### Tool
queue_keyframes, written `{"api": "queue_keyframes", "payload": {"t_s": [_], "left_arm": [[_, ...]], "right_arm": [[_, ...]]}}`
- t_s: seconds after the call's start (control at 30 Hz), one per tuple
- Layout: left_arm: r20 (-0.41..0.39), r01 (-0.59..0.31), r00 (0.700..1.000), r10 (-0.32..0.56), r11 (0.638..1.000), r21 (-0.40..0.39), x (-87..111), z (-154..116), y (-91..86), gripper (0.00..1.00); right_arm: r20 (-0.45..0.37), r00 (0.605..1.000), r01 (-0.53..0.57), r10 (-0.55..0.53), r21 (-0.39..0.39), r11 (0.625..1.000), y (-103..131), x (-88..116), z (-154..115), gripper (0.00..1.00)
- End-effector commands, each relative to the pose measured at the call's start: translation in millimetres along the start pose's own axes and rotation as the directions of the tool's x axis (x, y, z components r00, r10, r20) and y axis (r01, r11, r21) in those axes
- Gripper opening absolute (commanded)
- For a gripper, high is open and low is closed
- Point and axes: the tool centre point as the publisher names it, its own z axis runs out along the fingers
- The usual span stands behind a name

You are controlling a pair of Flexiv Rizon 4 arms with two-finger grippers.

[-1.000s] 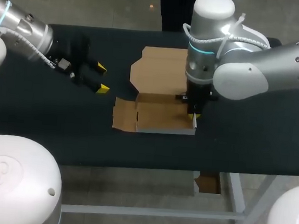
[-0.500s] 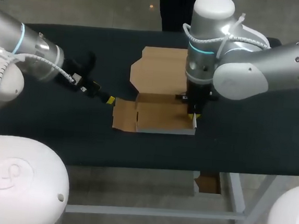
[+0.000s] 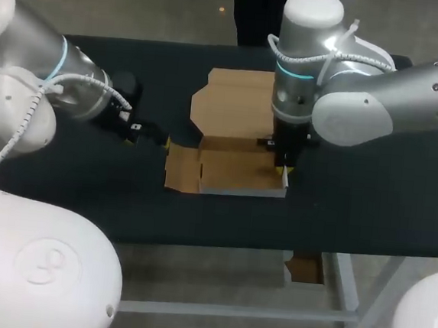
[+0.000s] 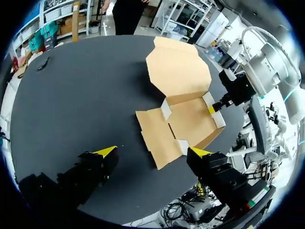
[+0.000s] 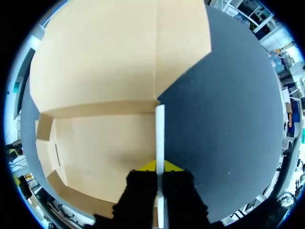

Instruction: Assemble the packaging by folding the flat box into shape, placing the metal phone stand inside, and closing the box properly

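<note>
The brown cardboard box lies half-formed at the table's middle, its lid flat behind it and its left flap flat on the cloth. My right gripper points straight down, shut on the box's upright right wall, one finger inside and one outside. My left gripper hovers low by the left flap's far corner. In the left wrist view it stands wide open, with the left flap just ahead between its yellow tips and touching neither. My right gripper shows there at the far wall.
The black-clothed table has bare room to the right of the box and in front of it. A small dark object lies near the far left edge. The front edge runs close below the box.
My left arm has moved down, turning its open gripper beside the box's left flap. The right arm and the box have stayed still.
</note>
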Motion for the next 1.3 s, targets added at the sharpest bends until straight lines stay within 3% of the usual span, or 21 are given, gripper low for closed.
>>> {"api": "queue_keyframes", "payload": {"t_s": [0.03,0.3,0.4,0.5,0.57,0.6,0.8,0.93,1.3], "left_arm": [[0.3,0.523,0.831,-0.469,0.842,-0.132,-0.5,23.2,-4.0,1.0],[0.234,0.546,0.831,-0.505,0.82,-0.172,2.4,47.8,3.1,1.0],[0.212,0.527,0.846,-0.489,0.828,-0.193,3.5,60.4,5.7,0.93],[0.177,0.505,0.862,-0.475,0.837,-0.21,2.8,68.5,7.2,0.82],[0.149,0.482,0.876,-0.459,0.85,-0.211,3.1,72.9,10.0,0.64],[0.142,0.469,0.883,-0.448,0.859,-0.206,3.6,74.6,11.3,0.6],[0.083,0.42,0.908,-0.412,0.888,-0.186,3.6,81.3,16.9,0.58],[0.054,0.4,0.916,-0.397,0.899,-0.176,2.9,85.7,19.2,0.51],[-0.09,0.384,0.911,-0.404,0.906,-0.176,-5.1,99.3,23.8,0.43]], "right_arm": [[0.001,1.0,0.001,-0.001,0.004,1.0,0.5,0.2,-1.0,0.0],[0.001,1.0,0.001,-0.001,0.004,1.0,0.5,0.2,-1.0,0.0],[0.001,1.0,0.001,-0.001,0.004,1.0,0.5,0.2,-1.0,0.0],[0.001,1.0,0.001,-0.001,0.004,1.0,0.5,0.2,-1.0,0.0],[0.001,1.0,0.001,-0.001,0.004,1.0,0.5,0.2,-1.0,0.0],[0.001,1.0,0.001,-0.001,0.004,1.0,0.5,0.2,-1.0,0.0],[0.001,1.0,0.001,-0.001,0.004,1.0,0.5,0.2,-1.0,0.0],[0.001,1.0,0.001,-0.001,0.004,1.0,0.5,0.2,-1.0,0.0],[0.001,1.0,0.001,-0.001,0.004,1.0,0.5,0.2,-1.0,0.0]]}}
